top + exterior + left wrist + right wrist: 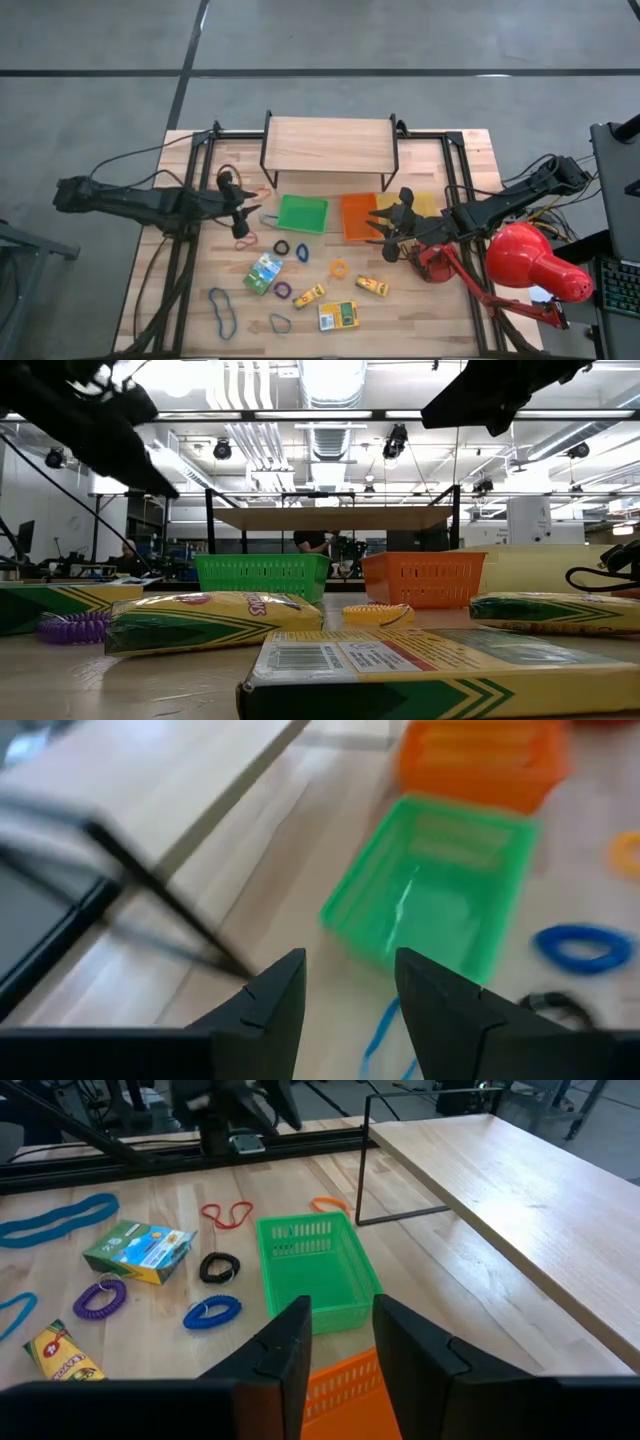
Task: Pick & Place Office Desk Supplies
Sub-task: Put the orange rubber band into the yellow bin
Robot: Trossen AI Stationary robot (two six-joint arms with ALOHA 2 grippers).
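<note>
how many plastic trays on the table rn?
3, in a row below the wooden shelf: green plastic tray, orange plastic tray, yellow plastic tray mostly hidden under the right arm.

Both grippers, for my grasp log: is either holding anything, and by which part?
Nothing is held: left gripper and right gripper both show empty gaps between their fingers.

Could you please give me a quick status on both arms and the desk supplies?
Left gripper open, empty, beside green tray. Right gripper open, empty, over orange tray. Boxes and rubber bands lie loose on table. Nothing blocking.
</note>
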